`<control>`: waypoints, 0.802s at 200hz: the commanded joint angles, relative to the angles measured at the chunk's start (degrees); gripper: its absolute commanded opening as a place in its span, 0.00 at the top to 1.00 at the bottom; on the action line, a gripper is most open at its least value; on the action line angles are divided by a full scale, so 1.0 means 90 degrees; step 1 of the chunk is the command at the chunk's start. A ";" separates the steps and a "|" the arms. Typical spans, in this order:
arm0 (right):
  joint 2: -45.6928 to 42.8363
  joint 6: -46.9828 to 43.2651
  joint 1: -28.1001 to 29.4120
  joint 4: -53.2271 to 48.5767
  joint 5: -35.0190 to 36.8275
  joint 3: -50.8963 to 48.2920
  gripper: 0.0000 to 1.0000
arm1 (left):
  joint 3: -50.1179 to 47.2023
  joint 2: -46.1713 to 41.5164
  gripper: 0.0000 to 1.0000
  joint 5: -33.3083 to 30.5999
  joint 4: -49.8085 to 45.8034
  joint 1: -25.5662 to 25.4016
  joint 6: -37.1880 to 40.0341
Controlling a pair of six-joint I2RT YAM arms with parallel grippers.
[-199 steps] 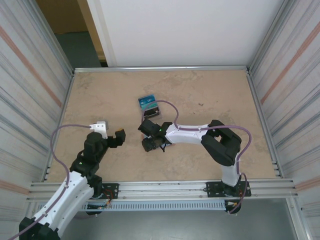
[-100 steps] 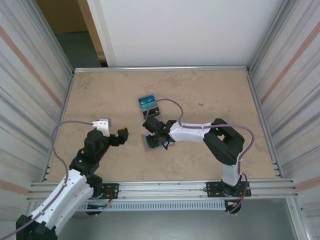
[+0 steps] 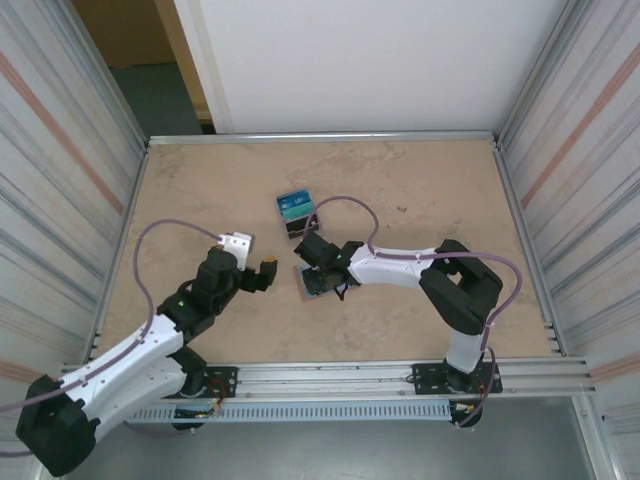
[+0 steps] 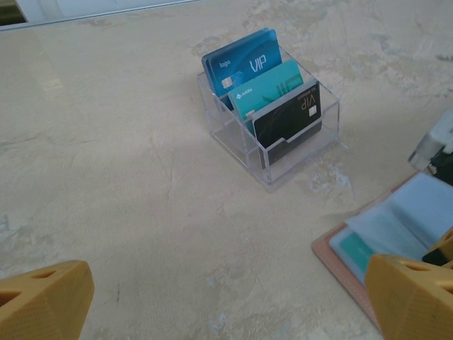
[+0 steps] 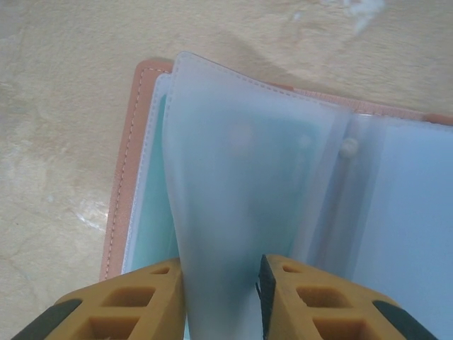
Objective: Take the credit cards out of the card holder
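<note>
The salmon-pink card holder (image 3: 322,284) lies open on the table, its light blue lining up. A teal credit card (image 4: 354,249) shows through one pocket, also behind the plastic as a teal credit card (image 5: 151,212). My right gripper (image 5: 221,297) stands over the card holder (image 5: 122,184) with its jaws part open around a frosted plastic sleeve (image 5: 241,170), which is lifted upright between them. My left gripper (image 4: 230,301) hangs open above bare table, just left of the card holder (image 4: 396,227). From above, the left gripper (image 3: 262,272) and right gripper (image 3: 318,262) face each other across the holder.
A clear boxy stand (image 4: 272,106) with blue, teal and black cards sits behind the holder, seen from above as the stand (image 3: 297,210). Metal walls close in the table on left and right. A rail runs along the near edge.
My left arm has swung forward and right, toward the card holder. The right gripper has shifted slightly right and narrowed its jaws around the sleeve; the open holder now shows beneath it.
</note>
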 commanded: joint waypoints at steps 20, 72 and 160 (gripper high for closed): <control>-0.0449 0.0267 -0.0191 -0.0185 0.0359 -0.0228 0.67 | 0.0402 0.0600 0.01 -0.0554 0.0348 -0.0308 0.0350; -0.0723 0.0316 -0.0465 -0.0214 0.0471 -0.0451 0.67 | 0.0583 0.1137 0.01 -0.0607 0.0492 -0.0511 0.0401; -0.0960 0.0473 -0.1092 -0.0152 0.0354 -0.0920 0.69 | 0.0951 0.2460 0.01 -0.0822 0.0743 -0.0953 0.0439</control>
